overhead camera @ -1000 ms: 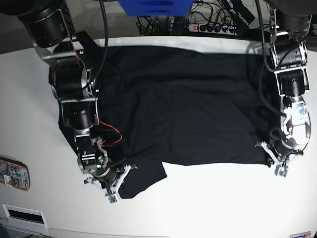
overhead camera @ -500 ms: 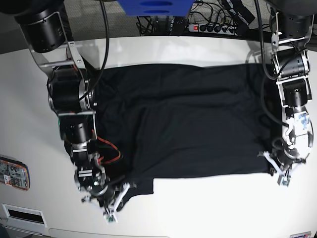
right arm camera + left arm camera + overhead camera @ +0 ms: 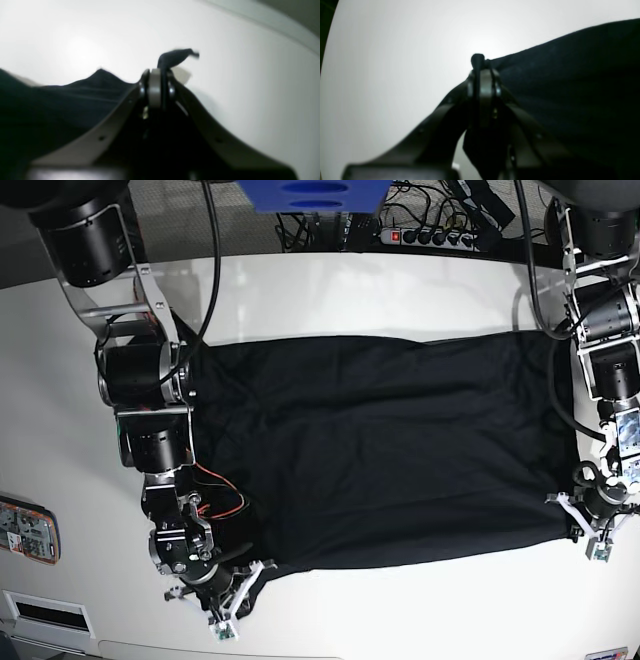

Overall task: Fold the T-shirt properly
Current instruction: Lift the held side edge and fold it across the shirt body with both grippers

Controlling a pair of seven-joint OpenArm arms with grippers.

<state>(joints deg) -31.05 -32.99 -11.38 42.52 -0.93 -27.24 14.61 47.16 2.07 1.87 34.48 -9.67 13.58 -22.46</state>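
at the far left edge of the base view a small flat device with an orange rim (image 3: 28, 530) lies on the white table (image 3: 420, 610), well apart from the cloth. just below it a white vent-like panel (image 3: 45, 612) sits at the table's near corner.

next comes the right arm, reaching down the left side of the base view, with red wires (image 3: 215, 485) looping beside its wrist. the arm's joints cover the left edge of the t-shirt (image 3: 380, 450), so that edge cannot be followed there. the right gripper (image 3: 232, 600) is low over the table at the shirt's near left corner, jaws pinched together on a fold of black cloth; in the right wrist view a blurred tip of fabric pokes out past the closed jaws.

the t-shirt spreads black across the middle of the table as a wide band, its near hem running almost straight between the two grippers.

behind the table's far edge sit a blue object (image 3: 312, 194), a tangle of cables, and a power strip (image 3: 430, 236) with a red switch.

at the right, the left gripper (image 3: 597, 532) clamps the shirt's near right corner, jaws closed on the cloth; in the left wrist view a small nub of black fabric shows above them, with the shirt stretching off to the right.
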